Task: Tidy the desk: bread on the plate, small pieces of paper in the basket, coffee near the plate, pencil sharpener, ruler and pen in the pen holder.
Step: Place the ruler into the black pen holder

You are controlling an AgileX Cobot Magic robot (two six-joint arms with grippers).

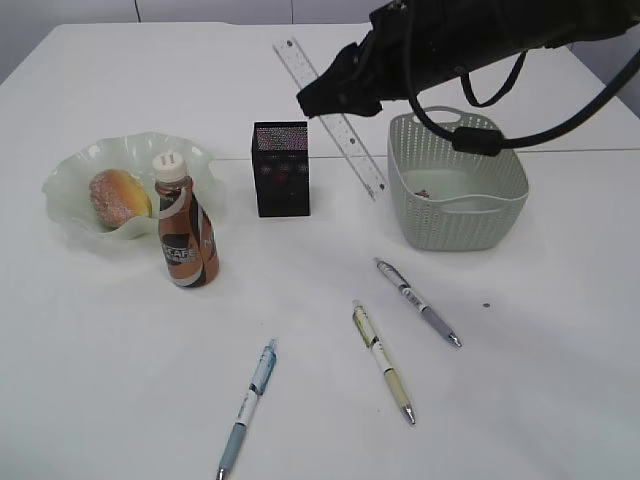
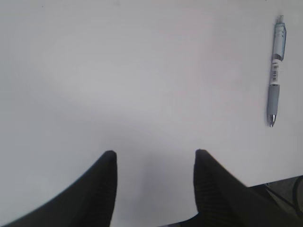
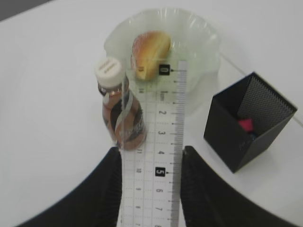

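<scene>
Holding the ruler point(image 3: 158, 156) clamped in my right gripper point(image 3: 150, 163), I reckon I should tip it upright directly over the pen holder point(image 1: 281, 168) before letting go.

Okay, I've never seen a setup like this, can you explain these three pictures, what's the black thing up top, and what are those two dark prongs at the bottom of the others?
It is a two-armed robot tidying a white desk. One picture looks across the desk; the other two come from a camera on each wrist, so the prongs are gripper fingers. The right gripper holds a clear ruler in the air. The left gripper hangs open, empty, near a blue pen. Bread sits on a green plate, with a coffee bottle, black pen holder, basket and three pens.
</scene>
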